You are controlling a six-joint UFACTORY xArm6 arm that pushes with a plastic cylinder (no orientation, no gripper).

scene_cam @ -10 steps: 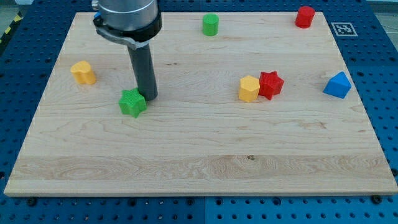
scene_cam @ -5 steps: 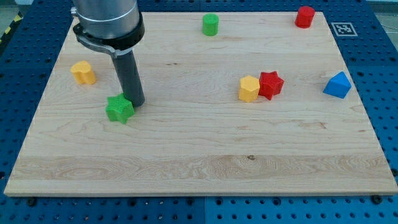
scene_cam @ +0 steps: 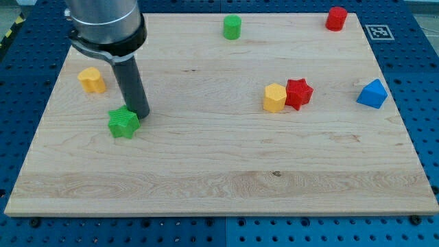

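My tip (scene_cam: 140,112) rests against the upper right side of a green star block (scene_cam: 123,123) at the left of the wooden board (scene_cam: 219,185). Up and to the left of them sits a yellow block (scene_cam: 91,80) of rounded shape. The dark rod rises from the tip toward the view's top left, where the arm's body hides part of the board's corner.
A green cylinder (scene_cam: 232,27) stands near the top edge. A red block (scene_cam: 336,18) is at the top right. A yellow hexagonal block (scene_cam: 274,98) touches a red star block (scene_cam: 298,93) right of centre. A blue block (scene_cam: 372,94) lies at the right edge.
My tip has slid toward the view's left and slightly down, pushing the green star block along with it. The other blocks have stayed put.
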